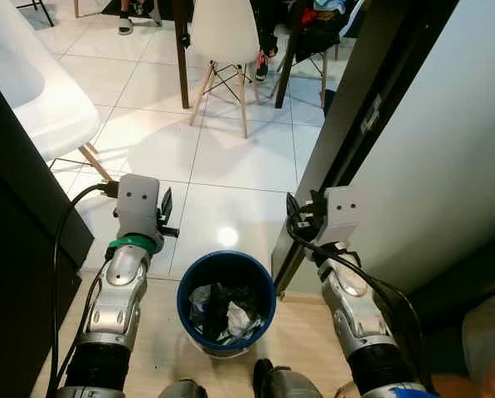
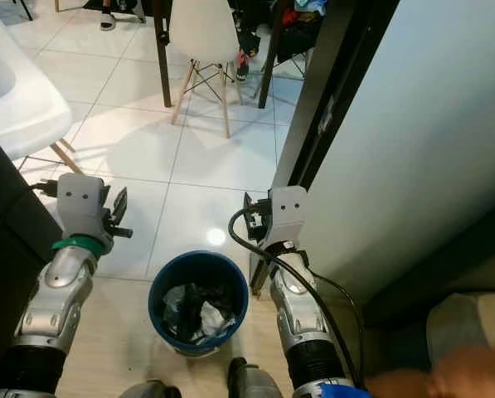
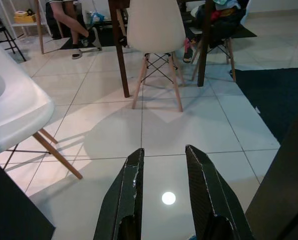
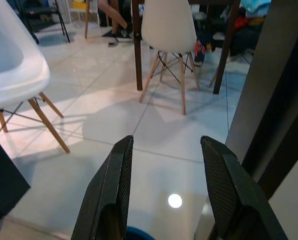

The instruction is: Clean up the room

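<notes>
A blue bin point(image 1: 226, 303) stands on the floor right in front of me, holding black and white crumpled rubbish point(image 1: 230, 319). My left gripper point(image 3: 163, 165) is raised to the left of the bin, open, nothing between its fingers. My right gripper point(image 4: 163, 157) is raised to the right of the bin beside a dark door frame point(image 1: 359, 133), open too and holding nothing. Both point forward over the white tiled floor point(image 1: 230, 166).
A white chair point(image 1: 31, 91) stands close at my left next to a dark cabinet point(image 1: 15, 240). Further ahead are another white chair point(image 1: 224, 41), a dark table leg point(image 1: 182, 54) and a seated person's legs point(image 3: 74, 25). A pale wall point(image 1: 446, 157) is on my right.
</notes>
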{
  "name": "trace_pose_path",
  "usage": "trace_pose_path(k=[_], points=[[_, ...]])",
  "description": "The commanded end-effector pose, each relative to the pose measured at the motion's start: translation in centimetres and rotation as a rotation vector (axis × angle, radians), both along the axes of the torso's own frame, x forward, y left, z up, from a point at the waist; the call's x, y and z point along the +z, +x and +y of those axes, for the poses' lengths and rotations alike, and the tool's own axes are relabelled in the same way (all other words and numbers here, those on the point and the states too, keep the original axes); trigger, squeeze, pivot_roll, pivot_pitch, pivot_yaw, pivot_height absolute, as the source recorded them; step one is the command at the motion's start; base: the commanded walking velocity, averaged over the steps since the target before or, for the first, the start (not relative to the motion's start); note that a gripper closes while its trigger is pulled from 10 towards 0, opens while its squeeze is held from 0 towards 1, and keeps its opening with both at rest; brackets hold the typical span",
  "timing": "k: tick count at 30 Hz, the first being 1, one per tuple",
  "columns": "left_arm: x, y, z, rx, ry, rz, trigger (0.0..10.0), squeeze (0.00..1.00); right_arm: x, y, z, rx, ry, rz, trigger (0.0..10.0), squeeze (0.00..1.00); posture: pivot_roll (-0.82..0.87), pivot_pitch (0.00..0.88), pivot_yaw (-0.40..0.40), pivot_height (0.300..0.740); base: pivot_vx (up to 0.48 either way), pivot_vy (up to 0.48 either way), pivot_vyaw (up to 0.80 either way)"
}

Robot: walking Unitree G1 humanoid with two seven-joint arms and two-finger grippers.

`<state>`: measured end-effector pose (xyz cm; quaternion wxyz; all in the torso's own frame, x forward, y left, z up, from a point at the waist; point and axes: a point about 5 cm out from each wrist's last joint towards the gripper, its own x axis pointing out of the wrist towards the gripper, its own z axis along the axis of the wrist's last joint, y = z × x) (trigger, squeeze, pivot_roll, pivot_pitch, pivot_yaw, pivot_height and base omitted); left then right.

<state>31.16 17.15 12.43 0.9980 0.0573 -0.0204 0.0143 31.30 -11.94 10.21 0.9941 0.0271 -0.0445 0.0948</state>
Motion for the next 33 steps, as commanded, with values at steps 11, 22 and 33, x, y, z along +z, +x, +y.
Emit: trace_pose_path(k=[11, 22, 33], points=[[-1.1, -0.3, 1.6, 0.063, 0.004, 0.042, 10.0, 0.0, -0.9, -0.2, -0.8, -0.038, -0.007, 0.032, 10.0, 0.0, -0.02, 0.01, 0.0, 0.74, 0.0, 0.0, 0.0], [-1.2, 0.0, 1.3, 0.079, -0.028, 0.044, 10.0, 0.0, -0.6, 0.0, -0.4, -0.022, -0.007, 0.019, 10.0, 0.0, -0.01, 0.01, -0.01, 0.74, 0.0, 0.0, 0.0], [-1.3, -0.1, 1.5, 0.076, -0.019, 0.043, 10.0, 0.0, -0.9, -0.1, -0.2, -0.016, -0.009, 0.027, 10.0, 0.0, -0.01, 0.012, -0.012, 0.74, 0.0, 0.0, 0.0]])
